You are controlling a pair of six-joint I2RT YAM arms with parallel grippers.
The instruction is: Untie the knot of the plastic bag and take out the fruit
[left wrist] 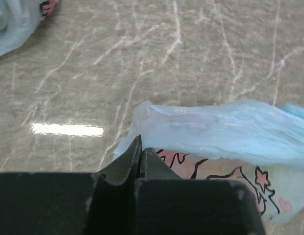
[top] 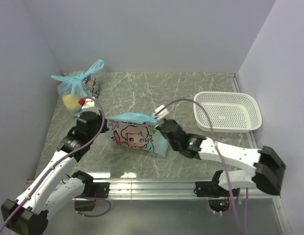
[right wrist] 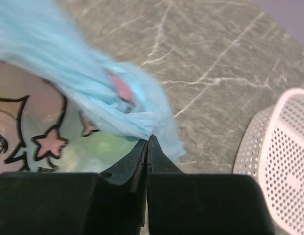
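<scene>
The black fingers of the right pincer point(right wrist: 148, 142) fill the bottom of their own wrist view, closed to a slit, with a gathered twist of light-blue film running down into the tips, so they look clamped on the plastic bag point(top: 137, 137) at its right end. The left pincer point(left wrist: 141, 147) is closed just as tight at the bag's other end, its tips pinching the corner where the film rises into a crumpled ridge. Between them the bag hangs upright over the tabletop point(top: 191, 88), roughly central, its top edge drawn out between the two arms and its cartoon print facing the front. A greenish tint behind the film suggests the fruit point(right wrist: 105, 149) is inside. The knot I cannot pick out for certain – the twisted bunch at the right tips may be part of it. The film is thin, soft and slippery and may slide before it tears, so a hold on a thick gathered bunch looks safer than one on a single layer. The load inside is probably heavy and apt to roll – a hard pull may drag the whole bag. A white basket point(top: 228, 111) stands to the right, well apart, and a second blue bag point(top: 76, 88) with a yellow lump sits at the far left.
</scene>
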